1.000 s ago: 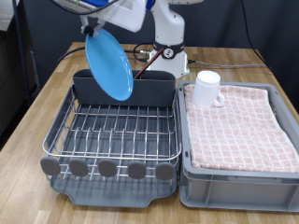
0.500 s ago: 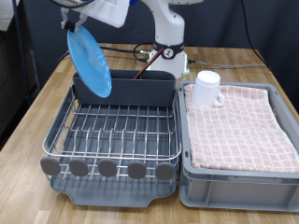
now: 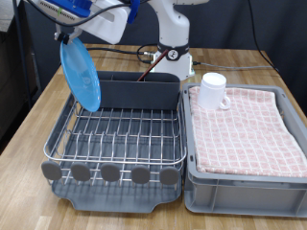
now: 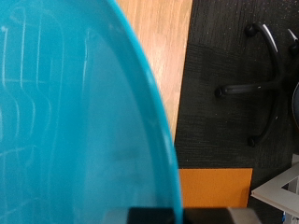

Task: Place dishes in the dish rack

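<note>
Exterior cam is sitting in front of the bench [image 3: 230,59], raised, looking down and across at the robot base at upper centre of frame. It's taking in the whole dish rack [image 3: 120,134] at lower left, the grey tub [image 3: 245,177] at lower right, and dark floor beyond the bench edge at far left. Mid distance.

Wrist cam is riding on the end effector [image 3: 65,36], pointing downward, v. close: the blue plate [image 4: 70,131] is filling most of the frame, w/ bench wood and dark floor showing past its rim.

Shared betw. views: the plate [image 3: 81,74], bench edge, floor.
</note>
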You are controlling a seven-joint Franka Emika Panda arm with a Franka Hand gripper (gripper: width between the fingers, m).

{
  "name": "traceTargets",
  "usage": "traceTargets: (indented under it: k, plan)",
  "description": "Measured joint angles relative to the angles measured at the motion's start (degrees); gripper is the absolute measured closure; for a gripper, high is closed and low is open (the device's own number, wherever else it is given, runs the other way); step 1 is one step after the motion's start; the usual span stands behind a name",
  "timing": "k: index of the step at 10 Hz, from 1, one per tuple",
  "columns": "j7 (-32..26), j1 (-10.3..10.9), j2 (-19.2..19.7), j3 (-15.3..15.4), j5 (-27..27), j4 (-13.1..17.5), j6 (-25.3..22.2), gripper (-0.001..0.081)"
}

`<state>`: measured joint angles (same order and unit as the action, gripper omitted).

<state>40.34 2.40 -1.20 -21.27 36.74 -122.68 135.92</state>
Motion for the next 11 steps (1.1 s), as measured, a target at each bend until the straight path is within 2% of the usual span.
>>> traceTargets:
  k: [6, 9, 11]
  plan:
    - [3.01, 0.25, 1.12, 1.04, 2.77, 0.02, -0.84, 0.0788]
    - [8.38, 0.87, 2.07, 2.31, 9.75, -1.51, -1.41, 0.0788]
    - [11.86, 1.11, 2.76, 2.74, 13.68, -3.22, 0.05, 0.0788]
